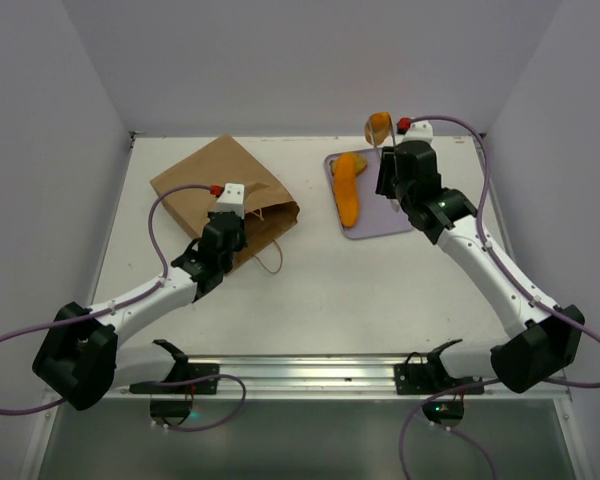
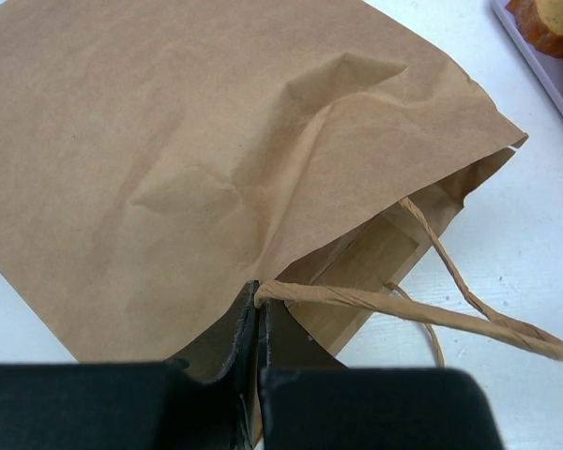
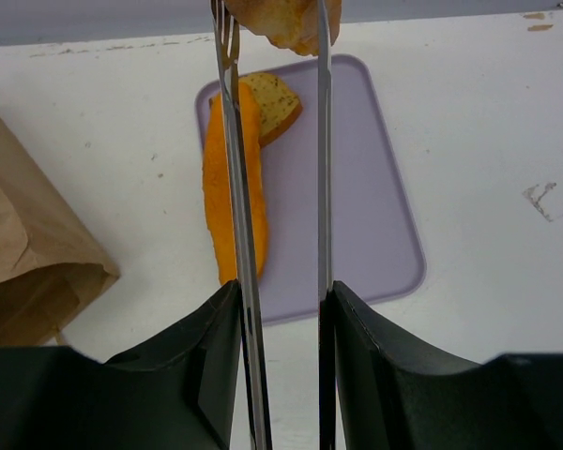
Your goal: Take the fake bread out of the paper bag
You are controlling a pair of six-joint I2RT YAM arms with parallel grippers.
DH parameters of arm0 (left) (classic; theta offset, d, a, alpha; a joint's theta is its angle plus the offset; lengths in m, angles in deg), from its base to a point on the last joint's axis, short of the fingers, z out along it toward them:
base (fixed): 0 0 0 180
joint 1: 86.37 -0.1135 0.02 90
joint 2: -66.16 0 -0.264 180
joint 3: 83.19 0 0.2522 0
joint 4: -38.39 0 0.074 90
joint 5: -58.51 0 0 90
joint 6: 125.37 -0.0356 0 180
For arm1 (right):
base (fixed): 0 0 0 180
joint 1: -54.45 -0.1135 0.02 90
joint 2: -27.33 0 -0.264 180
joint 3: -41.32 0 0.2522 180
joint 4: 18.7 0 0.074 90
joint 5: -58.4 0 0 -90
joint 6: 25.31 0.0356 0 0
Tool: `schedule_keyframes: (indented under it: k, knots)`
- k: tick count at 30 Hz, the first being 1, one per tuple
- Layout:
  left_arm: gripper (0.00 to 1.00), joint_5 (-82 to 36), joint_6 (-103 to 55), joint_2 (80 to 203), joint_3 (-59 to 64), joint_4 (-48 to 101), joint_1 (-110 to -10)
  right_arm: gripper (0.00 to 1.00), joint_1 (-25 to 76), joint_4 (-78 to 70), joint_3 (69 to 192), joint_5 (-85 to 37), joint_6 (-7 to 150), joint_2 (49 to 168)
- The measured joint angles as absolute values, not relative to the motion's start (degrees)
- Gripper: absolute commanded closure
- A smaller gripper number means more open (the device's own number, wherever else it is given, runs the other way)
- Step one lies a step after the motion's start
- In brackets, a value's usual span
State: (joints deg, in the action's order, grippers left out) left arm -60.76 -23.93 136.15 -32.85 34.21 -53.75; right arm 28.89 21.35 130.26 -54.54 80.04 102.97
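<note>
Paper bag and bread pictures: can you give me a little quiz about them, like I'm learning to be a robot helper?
1. True or false: the left gripper is pinched shut on the edge of the paper bag.
2. What is the right gripper holding? A) a spoon B) metal tongs C) nothing at all
3. Fill in the gap: the long orange baguette lies on the lavender ____.

Key: 1 true; 2 B; 3 tray.
</note>
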Motion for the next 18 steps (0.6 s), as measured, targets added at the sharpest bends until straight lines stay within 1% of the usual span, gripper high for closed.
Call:
schedule_keyframes:
  k: [7, 18]
  knots:
    - [1.00, -60.76, -23.95, 136.15, -32.72, 34.19, -53.75, 1.00, 29.07, 15.36, 125.86, -54.52, 80.13, 106.18]
    - [1.00, -60.76, -23.93, 136.15, -32.57, 33.97, -53.75, 1.00, 29.07, 13.46, 118.45, -53.51, 82.51, 105.55]
